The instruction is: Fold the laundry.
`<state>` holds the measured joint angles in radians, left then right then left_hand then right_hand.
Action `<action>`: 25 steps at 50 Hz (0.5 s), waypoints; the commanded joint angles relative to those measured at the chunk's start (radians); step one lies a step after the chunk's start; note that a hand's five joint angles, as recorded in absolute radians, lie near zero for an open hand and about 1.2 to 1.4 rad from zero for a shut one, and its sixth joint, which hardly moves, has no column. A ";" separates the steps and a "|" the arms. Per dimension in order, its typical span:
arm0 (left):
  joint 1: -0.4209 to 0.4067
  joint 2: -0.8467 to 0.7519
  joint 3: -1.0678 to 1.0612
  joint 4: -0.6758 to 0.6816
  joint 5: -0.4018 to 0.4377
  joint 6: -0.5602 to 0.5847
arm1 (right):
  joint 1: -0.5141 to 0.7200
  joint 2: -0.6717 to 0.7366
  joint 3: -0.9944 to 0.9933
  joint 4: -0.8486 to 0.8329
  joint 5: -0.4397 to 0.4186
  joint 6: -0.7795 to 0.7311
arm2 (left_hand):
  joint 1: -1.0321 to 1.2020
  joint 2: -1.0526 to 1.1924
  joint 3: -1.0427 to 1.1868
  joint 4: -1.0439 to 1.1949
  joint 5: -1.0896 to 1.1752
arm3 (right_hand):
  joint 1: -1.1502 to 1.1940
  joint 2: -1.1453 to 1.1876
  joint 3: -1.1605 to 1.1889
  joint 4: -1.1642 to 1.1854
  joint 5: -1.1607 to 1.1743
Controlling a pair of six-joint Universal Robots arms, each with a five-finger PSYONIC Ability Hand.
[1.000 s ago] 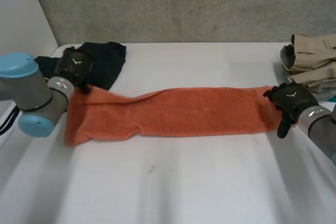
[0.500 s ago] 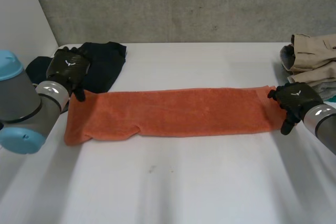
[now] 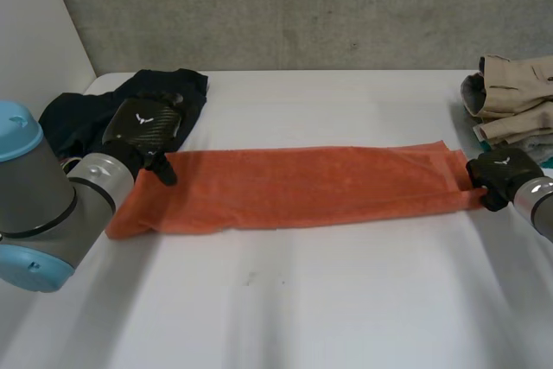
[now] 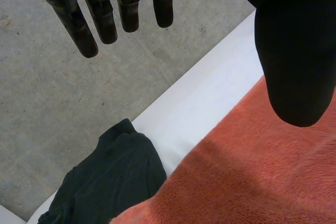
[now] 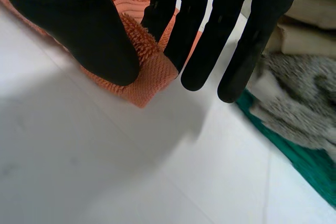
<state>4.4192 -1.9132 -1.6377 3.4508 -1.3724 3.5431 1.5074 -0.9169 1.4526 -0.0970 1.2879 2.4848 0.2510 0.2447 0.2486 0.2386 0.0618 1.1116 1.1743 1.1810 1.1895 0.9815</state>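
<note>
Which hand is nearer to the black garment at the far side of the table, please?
Left. The left hand is at one end of the orange towel, right beside the black garment; the right hand pinches the opposite end, across the table.

Plain orange terry-cloth towel (image 3: 302, 186) across the middle, black crumpled garment (image 3: 186, 91) upper left, beige folded clothes (image 3: 518, 92) far right, white table (image 3: 302, 300), mottled grey concrete wall (image 3: 302, 6)
</note>
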 commanded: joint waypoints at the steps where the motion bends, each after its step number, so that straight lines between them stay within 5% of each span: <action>1: -0.004 0.040 -0.002 -0.001 -0.002 0.000 | -0.116 -0.071 0.037 -0.010 -0.009 -0.041 | -0.023 -0.017 -0.020 -0.010 -0.008 | 0.285 0.222 0.215 0.207 0.240; 7: -0.001 0.098 -0.027 -0.001 -0.002 -0.001 | -0.283 -0.158 0.046 -0.004 0.004 -0.214 | -0.026 -0.019 -0.023 -0.013 -0.011 | 0.285 0.222 0.215 0.207 0.240; 13: 0.003 0.161 -0.083 -0.001 -0.001 -0.001 | -0.314 -0.171 0.031 -0.010 0.013 -0.397 | -0.040 -0.034 -0.038 -0.028 -0.026 | 0.285 0.222 0.215 0.207 0.240; 25: 0.009 0.238 -0.132 -0.001 -0.001 -0.012 | 0.206 -0.266 0.018 -0.144 -0.074 -0.345 | -0.046 -0.040 -0.044 -0.034 -0.032 | 0.285 0.222 0.215 0.207 0.240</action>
<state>4.4275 -1.7024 -1.7542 3.4499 -1.3728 3.5403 1.4433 -1.1656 1.4712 -0.1522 1.2710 2.1051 0.2510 0.2353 0.2485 0.2307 0.0589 1.1116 1.1764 1.1862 1.1979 0.9930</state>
